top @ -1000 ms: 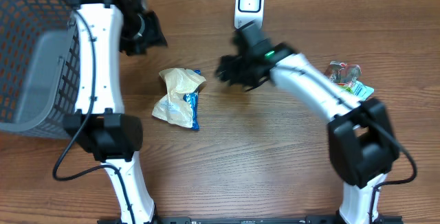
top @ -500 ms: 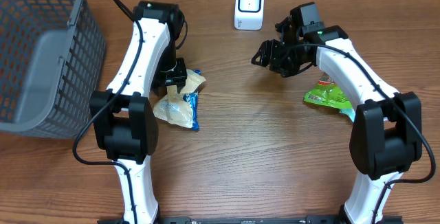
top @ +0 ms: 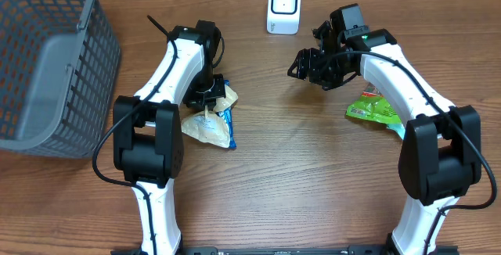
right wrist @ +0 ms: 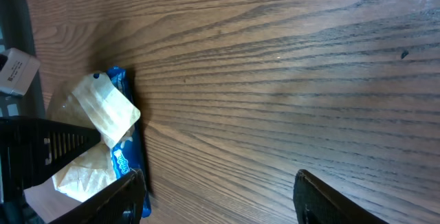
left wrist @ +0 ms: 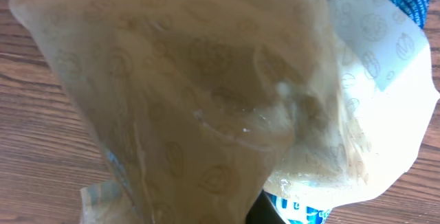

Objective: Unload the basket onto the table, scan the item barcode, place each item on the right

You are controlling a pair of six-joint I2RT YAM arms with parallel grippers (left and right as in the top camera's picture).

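Observation:
The item, a tan snack bag (top: 211, 126), lies over a blue packet on the wooden table left of centre. My left gripper (top: 207, 96) is down on the bag's upper end and shut on it. In the left wrist view the crinkled bag (left wrist: 206, 93) fills the frame, and only a dark bit of one finger (left wrist: 258, 214) shows at the bottom. The white barcode scanner (top: 283, 6) stands at the back centre. My right gripper (top: 302, 65) hovers open right of the scanner with nothing between its fingers (right wrist: 120, 196). Its camera sees the bag (right wrist: 103, 124) at the left.
A grey wire basket (top: 47, 59) stands at the far left. A green snack packet (top: 376, 108) lies at the right, beneath the right arm. My left arm (right wrist: 41, 155) shows as a dark shape in the right wrist view.
My left arm has come down onto the snack bag and its jaws have shut on it; the bag has shifted slightly. The right gripper stays open near the scanner.

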